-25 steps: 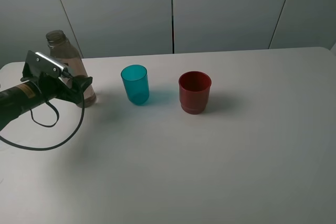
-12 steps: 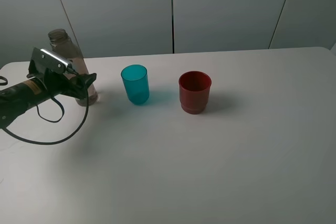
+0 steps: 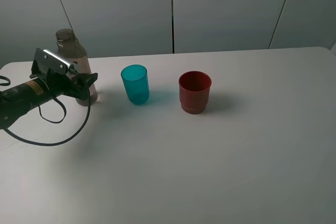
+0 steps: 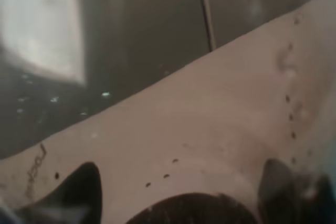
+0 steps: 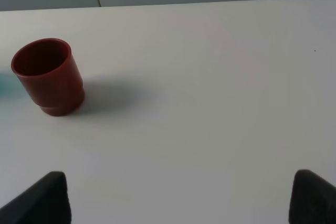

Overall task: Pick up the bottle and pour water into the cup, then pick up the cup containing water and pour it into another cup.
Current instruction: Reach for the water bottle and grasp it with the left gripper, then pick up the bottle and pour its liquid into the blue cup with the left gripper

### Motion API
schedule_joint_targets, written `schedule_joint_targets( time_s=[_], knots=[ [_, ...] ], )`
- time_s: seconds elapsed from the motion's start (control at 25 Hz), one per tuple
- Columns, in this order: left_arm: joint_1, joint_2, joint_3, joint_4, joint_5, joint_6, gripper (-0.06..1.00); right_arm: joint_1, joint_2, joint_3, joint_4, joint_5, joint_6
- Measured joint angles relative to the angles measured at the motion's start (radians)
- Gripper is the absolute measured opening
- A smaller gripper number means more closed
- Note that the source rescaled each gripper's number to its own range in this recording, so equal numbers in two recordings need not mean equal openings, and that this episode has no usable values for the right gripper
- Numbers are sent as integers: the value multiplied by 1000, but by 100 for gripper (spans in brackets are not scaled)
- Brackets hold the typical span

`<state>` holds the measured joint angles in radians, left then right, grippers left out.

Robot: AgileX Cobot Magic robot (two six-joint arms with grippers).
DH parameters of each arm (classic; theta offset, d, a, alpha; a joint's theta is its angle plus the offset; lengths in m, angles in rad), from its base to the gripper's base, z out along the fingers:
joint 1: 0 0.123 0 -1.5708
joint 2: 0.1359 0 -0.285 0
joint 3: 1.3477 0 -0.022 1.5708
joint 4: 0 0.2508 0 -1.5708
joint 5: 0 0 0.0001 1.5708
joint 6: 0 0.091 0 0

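Note:
The bottle (image 3: 76, 59), transparent, grey-tinted and capless, stands at the table's far left. My left gripper (image 3: 84, 85) reaches in from the left and is shut on the bottle's lower body. In the left wrist view the bottle (image 4: 210, 129) fills the picture, with a dark fingertip on either side of it. To the bottle's right stands the teal cup (image 3: 135, 85), upright and apart from it. Further right is the dark red cup (image 3: 195, 93), also upright, seen again in the right wrist view (image 5: 50, 77). My right gripper (image 5: 184, 198) hangs open over bare table, well right of the red cup.
The white table (image 3: 210, 156) stretches wide in front of and to the right of the cups. A black cable (image 3: 47, 129) loops under the left arm. Grey wall panels close off the back edge.
The left gripper has closed on the bottle. The bottle's neck has shifted to the right and it stands straighter. Both cups stay where they were.

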<state>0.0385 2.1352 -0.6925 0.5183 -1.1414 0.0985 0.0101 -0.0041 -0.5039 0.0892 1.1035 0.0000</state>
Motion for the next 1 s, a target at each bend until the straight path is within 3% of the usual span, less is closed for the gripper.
schedule_joint_targets(
  time_s=[0.32, 0.52, 1.0],
  knots=[
    [0, 0, 0, 18, -2, -3, 9, 0, 0, 0, 0, 0, 0],
    [0, 1, 0, 18, -12, -89, 1, 0, 0, 0, 0, 0, 0],
    [0, -54, -5, 37, -15, -200, 1, 0, 0, 0, 0, 0, 0]
  ],
)
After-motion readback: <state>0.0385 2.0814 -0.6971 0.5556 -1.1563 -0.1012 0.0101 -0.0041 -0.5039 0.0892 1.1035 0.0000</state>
